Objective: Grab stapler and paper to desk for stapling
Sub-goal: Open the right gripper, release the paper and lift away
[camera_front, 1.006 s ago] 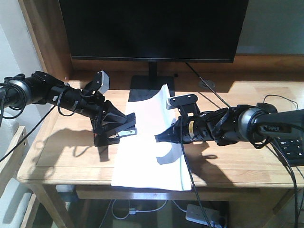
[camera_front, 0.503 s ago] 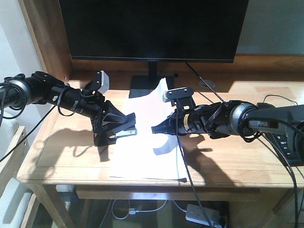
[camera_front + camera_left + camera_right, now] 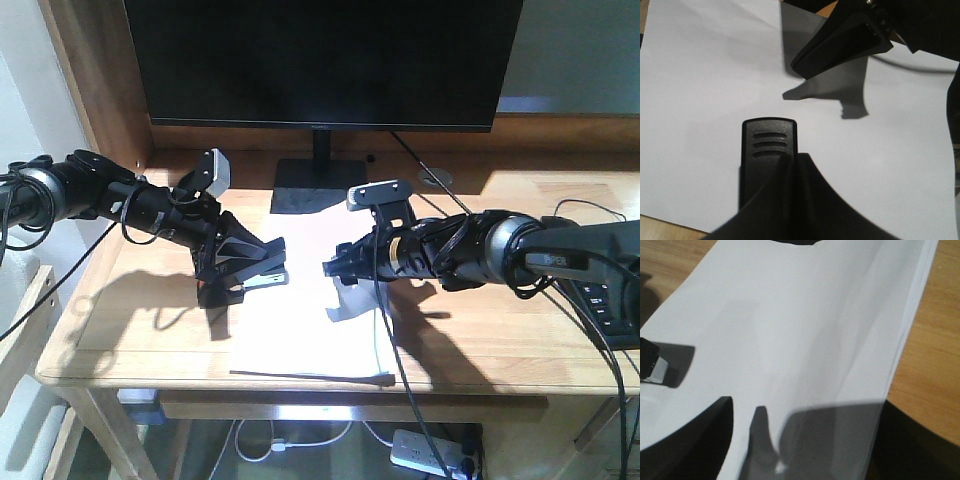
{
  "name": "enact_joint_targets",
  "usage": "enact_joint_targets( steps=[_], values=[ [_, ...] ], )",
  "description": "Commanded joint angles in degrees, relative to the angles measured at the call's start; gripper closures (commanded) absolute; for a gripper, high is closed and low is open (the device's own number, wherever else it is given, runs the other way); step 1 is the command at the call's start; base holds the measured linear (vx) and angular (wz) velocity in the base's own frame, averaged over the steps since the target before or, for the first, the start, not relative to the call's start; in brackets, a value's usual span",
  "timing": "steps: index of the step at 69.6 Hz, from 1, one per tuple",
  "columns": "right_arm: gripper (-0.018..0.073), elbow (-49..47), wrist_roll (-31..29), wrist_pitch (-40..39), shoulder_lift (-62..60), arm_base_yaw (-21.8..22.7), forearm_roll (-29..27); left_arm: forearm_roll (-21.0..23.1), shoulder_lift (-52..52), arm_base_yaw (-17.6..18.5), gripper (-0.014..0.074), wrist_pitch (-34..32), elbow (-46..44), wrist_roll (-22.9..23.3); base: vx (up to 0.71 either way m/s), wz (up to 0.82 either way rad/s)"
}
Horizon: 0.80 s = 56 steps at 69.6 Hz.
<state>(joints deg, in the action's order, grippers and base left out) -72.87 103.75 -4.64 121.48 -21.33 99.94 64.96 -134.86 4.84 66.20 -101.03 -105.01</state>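
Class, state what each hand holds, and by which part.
Left hand grips the stapler by one end; the other juts over the paper. Right hand holds nothing.

office workspace: monitor (image 3: 325, 60), keyboard (image 3: 614, 304), wooden desk (image 3: 130, 325), power strip (image 3: 432, 450) below

Hard light from far right of the paper (image 3: 300, 340) bleaches it white, crisp dark shadows lie across it and left of it on the desk (image 3: 130, 330), and both wrist views look soft, nearest parts blurred.
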Motion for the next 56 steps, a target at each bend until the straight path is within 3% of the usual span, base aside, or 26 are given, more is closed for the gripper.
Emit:
enact_joint_targets(
  steps=[1, 21, 56],
  values=[
    [-0.002, -0.9, 0.0, 3.3, -6.5, 0.2, 2.8, 3.6, 3.8, 0.2, 0.0603, 1.9, -1.5, 0.5, 0.0, 0.0],
    [-0.0018, 5.5, -2.3, 14.5, -17.2, 0.2, 2.8, 3.6, 3.8, 0.2, 0.0603, 1.9, -1.5, 0.5, 0.0, 0.0],
    [-0.0018, 20.4, -3.5, 18.6, -45.6, 0.2, 2.8, 3.6, 3.8, 0.2, 0.0603, 1.9, -1.5, 0.5, 0.0, 0.0]
  ],
)
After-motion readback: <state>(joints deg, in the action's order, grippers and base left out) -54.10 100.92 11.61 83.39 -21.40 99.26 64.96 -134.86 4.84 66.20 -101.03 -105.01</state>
